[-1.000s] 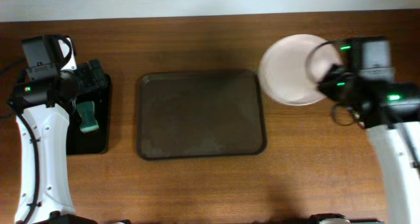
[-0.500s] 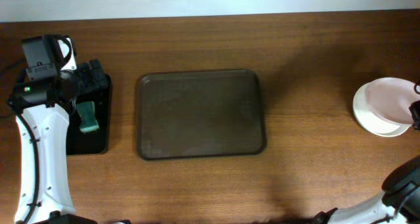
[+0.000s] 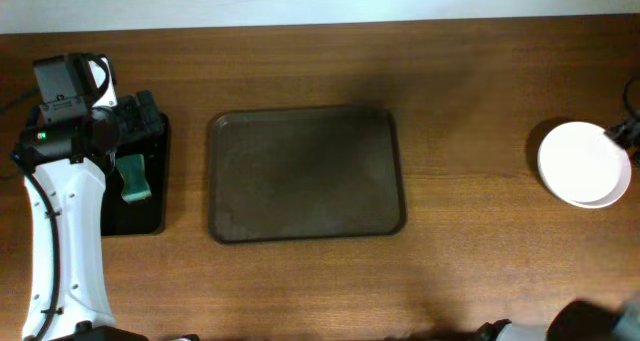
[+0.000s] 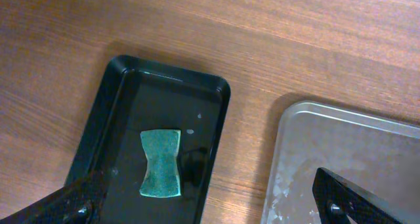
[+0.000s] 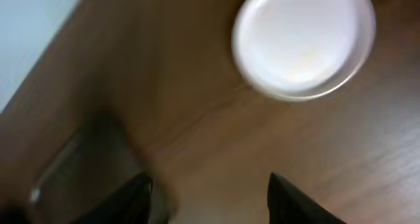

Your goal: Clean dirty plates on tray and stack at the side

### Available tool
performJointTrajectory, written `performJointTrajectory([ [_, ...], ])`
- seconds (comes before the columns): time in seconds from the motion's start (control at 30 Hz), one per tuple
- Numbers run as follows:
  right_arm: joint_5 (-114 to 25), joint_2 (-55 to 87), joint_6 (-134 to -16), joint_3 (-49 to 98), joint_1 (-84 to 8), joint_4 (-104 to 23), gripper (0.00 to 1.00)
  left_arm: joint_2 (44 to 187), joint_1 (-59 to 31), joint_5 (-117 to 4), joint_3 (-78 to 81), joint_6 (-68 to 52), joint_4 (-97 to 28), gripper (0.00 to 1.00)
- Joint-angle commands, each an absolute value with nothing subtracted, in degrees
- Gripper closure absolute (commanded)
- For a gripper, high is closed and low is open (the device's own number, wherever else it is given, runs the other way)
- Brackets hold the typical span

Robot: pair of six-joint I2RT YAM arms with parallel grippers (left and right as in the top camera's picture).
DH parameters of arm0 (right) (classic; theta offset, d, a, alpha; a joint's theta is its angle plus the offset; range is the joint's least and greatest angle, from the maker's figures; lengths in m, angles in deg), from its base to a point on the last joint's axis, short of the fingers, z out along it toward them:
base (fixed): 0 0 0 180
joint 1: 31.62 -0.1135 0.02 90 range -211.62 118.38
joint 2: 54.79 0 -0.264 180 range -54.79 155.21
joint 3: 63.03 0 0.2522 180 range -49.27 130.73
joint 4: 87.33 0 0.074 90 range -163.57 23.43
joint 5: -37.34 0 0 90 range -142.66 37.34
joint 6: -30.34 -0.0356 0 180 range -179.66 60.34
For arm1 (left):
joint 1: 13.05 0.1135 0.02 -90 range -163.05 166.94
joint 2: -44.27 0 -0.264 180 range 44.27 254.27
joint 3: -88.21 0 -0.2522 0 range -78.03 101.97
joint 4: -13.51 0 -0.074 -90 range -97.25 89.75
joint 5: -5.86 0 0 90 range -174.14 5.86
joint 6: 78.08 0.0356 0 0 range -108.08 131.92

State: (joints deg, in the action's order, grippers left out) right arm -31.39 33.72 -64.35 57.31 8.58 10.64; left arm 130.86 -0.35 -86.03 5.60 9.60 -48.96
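Open tabletop (image 3: 470, 181) between tray (image 3: 305, 171) and plates (image 3: 585, 163)

One dark brown tray (image 3: 305, 173), one black tray (image 4: 121, 129), one green sponge (image 4: 161, 163), and one stack of white plates (image 3: 583, 163) at three o'clock; how many it holds cannot be told.

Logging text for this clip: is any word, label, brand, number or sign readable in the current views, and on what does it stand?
No text can be read in any view.
The tray, the plates, the black tray and its sponge bear no markings.
The right wrist view is blurred, but shows no label either.
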Motion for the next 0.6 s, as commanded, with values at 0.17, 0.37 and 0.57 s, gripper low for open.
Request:
performJointTrajectory([
  [0.17,-27.6,6.4,-66.8,58.3,0.3,17.1,0.02,130.8,-0.2,-85.8,6.2,10.3,-49.0,0.01],
  [0.37,-26.3,-6.1,-42.7,56.9,-0.6,19.7,0.02,130.8,-0.2,-85.8,6.2,10.3,-49.0,0.01],
  [0.57,-29.7,-23.4,-48.0,15.1,-19.7,-28.1,0.02,130.8,-0.2,-85.8,6.2,10.3,-49.0,0.01],
])
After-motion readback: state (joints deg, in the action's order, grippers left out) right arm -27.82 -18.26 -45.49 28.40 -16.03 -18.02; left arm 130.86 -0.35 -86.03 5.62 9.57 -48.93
